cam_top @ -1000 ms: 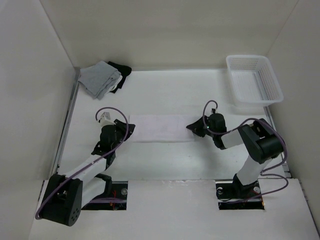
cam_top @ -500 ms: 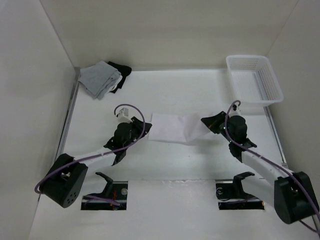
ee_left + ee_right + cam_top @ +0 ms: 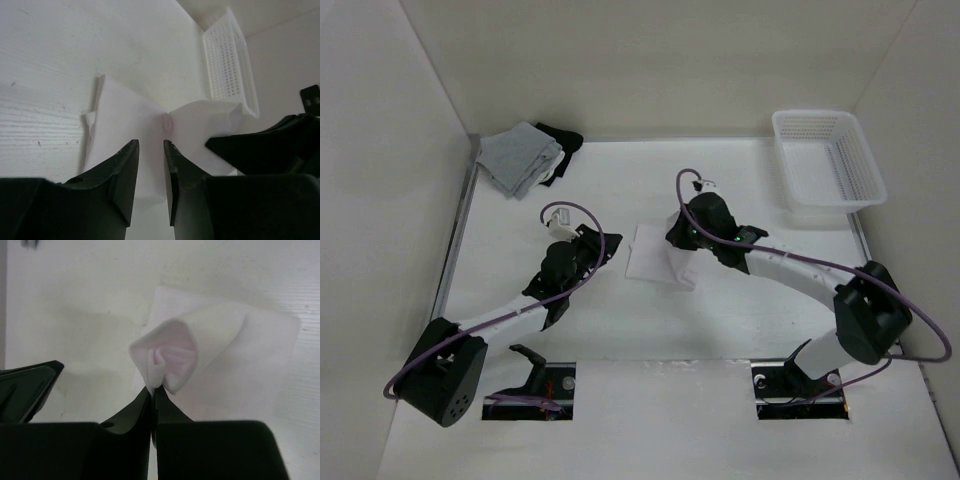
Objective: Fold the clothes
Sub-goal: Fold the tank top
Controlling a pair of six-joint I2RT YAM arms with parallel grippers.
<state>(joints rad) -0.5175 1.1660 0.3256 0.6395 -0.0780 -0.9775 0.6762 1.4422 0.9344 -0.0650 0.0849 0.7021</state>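
We see the thin white sleeveless top [image 3: 648, 262], soft wrinkly fabric, lying near the ctr of the white table [image 3: 750, 320]. It's partly doubled over on itself into a small uneven patch. The right gripper [image 3: 680, 243] reaches in from the right side & sits over the top's right part. In its wrist cam the jaws are clenched tight on a bunched-up fold of the white fabric. That fold stands raised off the rest of the garment, w/ the flat layer spread on the table beyond it.

The left gripper [image 3: 608, 250] is just beside the top's left edge. From its wrist cam the two black fingers [image 3: 125, 170] stand apart w/ a narrow gap btwn them. We see fabric lying beyond that gap, but nothing is pinched, so this claw is released. The same view shows the right gripper's dark body low at the right, next to the raised fold.

Far left corner: a grey folded garment [image 3: 518, 160] w/ a black garment [image 3: 562, 137] behind it, touching. Far right: a white plastic mesh basket [image 3: 828, 205], well apart from the top.
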